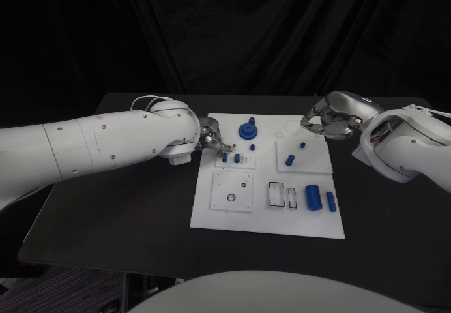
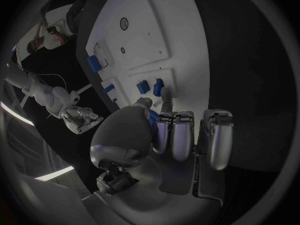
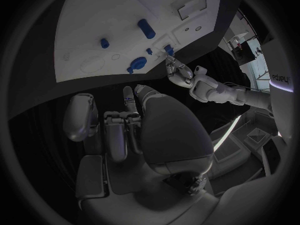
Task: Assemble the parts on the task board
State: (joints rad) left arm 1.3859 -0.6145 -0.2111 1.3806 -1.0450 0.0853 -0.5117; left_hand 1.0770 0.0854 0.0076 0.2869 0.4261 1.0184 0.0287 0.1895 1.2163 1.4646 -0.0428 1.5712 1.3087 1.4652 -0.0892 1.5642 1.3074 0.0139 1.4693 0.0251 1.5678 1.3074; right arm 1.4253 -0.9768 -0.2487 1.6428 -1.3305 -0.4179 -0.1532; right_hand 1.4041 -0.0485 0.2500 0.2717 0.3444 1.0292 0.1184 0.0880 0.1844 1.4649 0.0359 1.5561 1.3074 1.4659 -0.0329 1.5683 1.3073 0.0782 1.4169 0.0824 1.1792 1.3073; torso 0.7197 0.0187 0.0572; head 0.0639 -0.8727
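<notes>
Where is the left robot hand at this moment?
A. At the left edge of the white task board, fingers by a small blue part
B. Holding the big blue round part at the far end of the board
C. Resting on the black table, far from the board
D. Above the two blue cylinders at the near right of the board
A: the left robot hand reaches over the task board's left edge, fingertips beside a small blue part.

White task board (image 1: 268,225) lies flat mid-table — blue parts (image 1: 319,199) scattered on it, two cylinders lying at the near right, a round knob piece (image 1: 248,129) upright at the far side.
</notes>
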